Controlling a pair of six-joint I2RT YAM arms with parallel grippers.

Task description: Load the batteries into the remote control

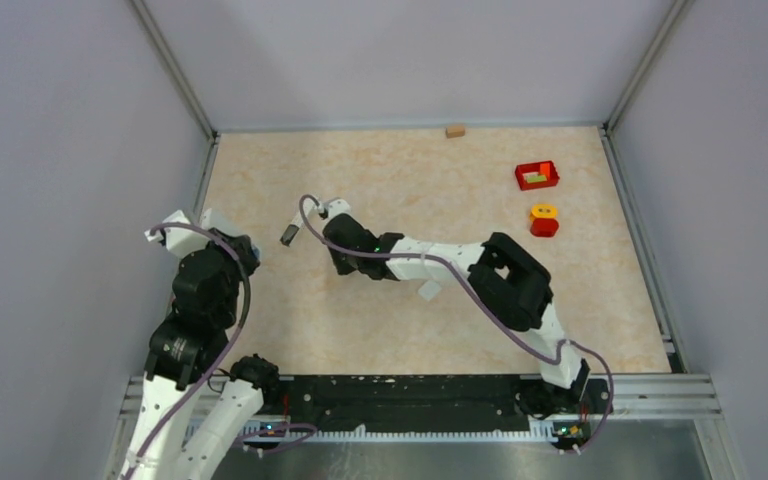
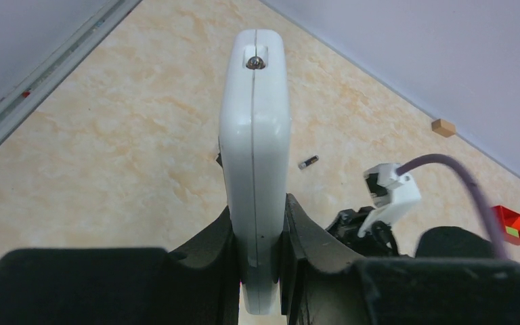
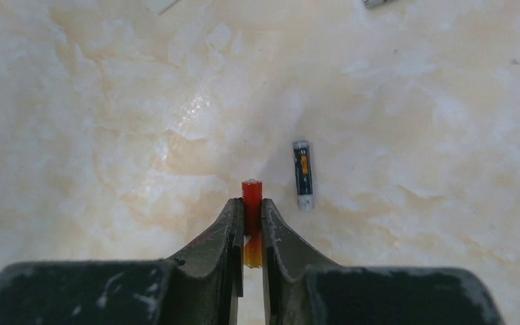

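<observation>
My left gripper [image 2: 257, 227] is shut on the white remote control [image 2: 254, 135], which I see edge-on, sticking out past the fingers above the table. In the top view it is the white bar [image 1: 182, 222] at the left arm's tip. My right gripper [image 3: 251, 206] is shut on a red and orange battery [image 3: 251, 193], whose red end pokes out beyond the fingertips, close over the table. A dark battery with a silver end [image 3: 302, 175] lies flat just to the right of it. The left wrist view shows a battery [image 2: 308, 162] lying on the table beyond the remote.
A small dark thing [image 1: 289, 235] lies left of the right wrist. A small white piece [image 1: 428, 290] lies beside the right forearm. A red tray [image 1: 537, 175], a red and yellow block [image 1: 544, 220] and a wooden block [image 1: 455, 130] sit at the back right. Walls enclose the table.
</observation>
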